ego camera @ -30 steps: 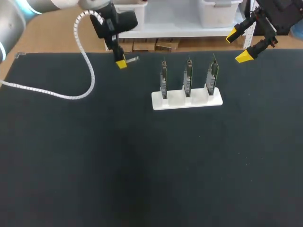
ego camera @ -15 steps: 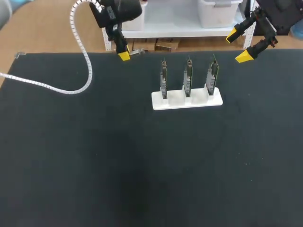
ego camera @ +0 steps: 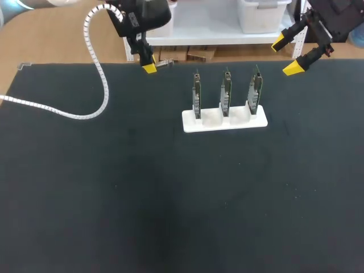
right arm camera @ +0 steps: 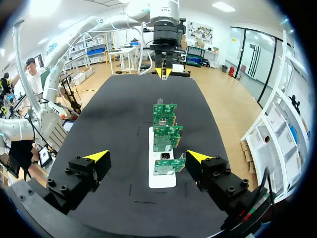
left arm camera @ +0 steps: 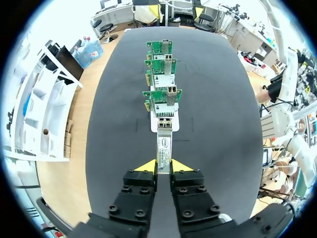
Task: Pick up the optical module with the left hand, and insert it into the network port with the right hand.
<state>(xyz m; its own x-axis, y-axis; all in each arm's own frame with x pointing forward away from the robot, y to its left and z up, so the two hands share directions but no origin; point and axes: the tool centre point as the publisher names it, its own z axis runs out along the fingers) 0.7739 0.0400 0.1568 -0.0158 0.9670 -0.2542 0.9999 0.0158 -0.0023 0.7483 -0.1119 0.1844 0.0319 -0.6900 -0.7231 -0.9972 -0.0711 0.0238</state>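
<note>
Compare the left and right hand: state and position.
The left hand is shut on the optical module; the right hand is open and empty. The left hand sits off the card rack's left end, the right hand off its right end. Both hang over the table's far edge.

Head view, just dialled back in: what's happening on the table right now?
The left tool is shut on the slim silver metal optical module, holding it at the far edge of the black table. Its free end points toward the row of three upright green network cards in their white holder. The right tool hangs open and empty near the far edge on the cards' other side. The module has not been handed over or inserted yet.
</note>
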